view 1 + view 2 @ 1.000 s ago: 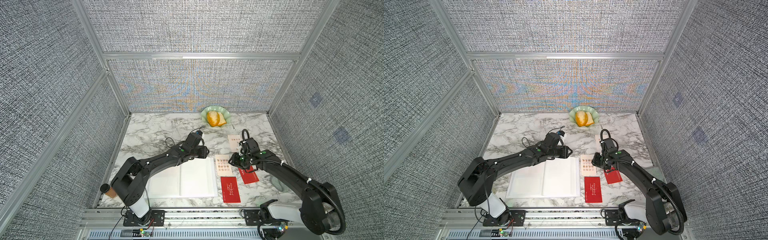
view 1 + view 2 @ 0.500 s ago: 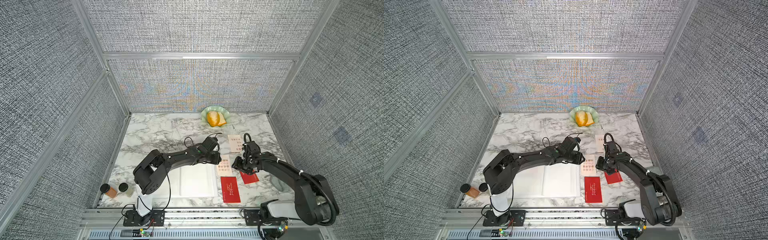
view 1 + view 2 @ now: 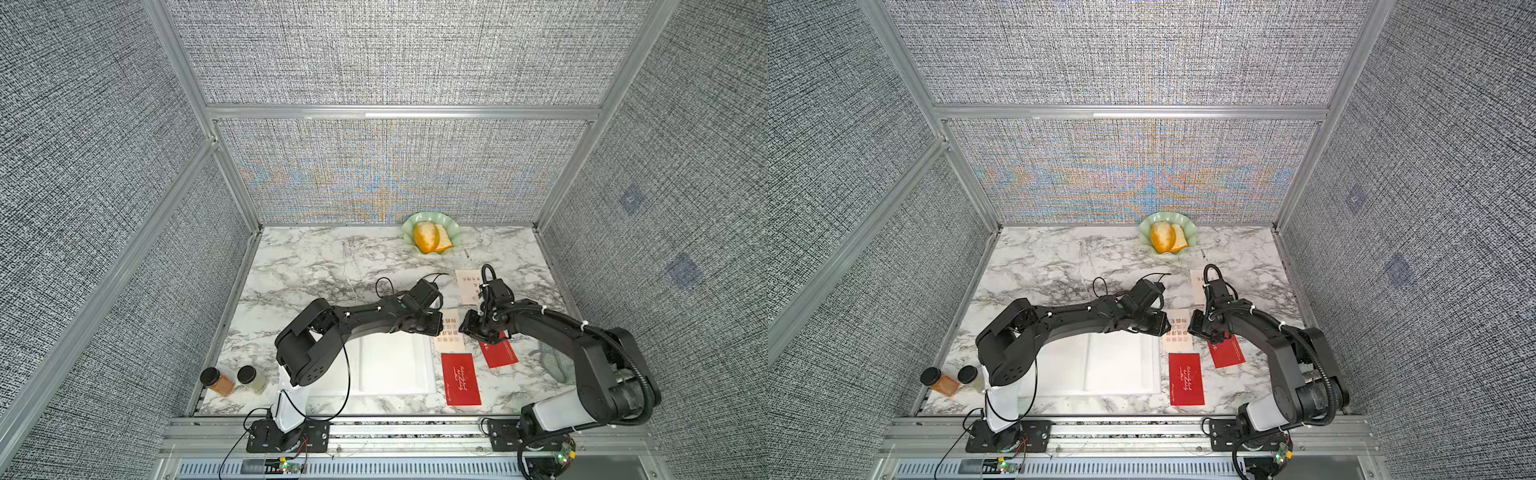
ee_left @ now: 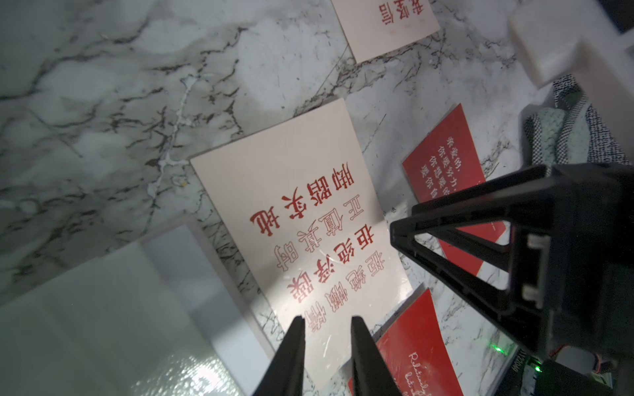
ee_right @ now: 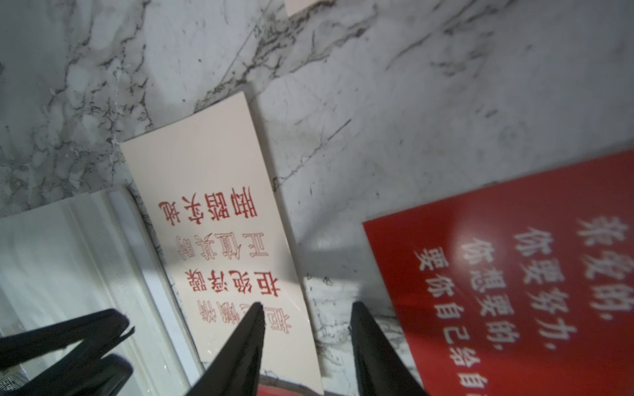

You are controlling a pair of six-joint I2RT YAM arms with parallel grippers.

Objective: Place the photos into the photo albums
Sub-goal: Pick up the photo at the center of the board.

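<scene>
Marble table, cream photo beside album edge

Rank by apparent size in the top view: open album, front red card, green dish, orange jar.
1. open album
2. green dish and front red card: about equal, and the dish sits farther away
3. orange jar

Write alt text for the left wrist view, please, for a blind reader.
The left gripper, black jaws slightly apart and empty, hovers over a cream rectangular card with red-brown Chinese characters lying on the white marble table. The open white album lies beside the card, two red cards with white text on its other side.
</scene>
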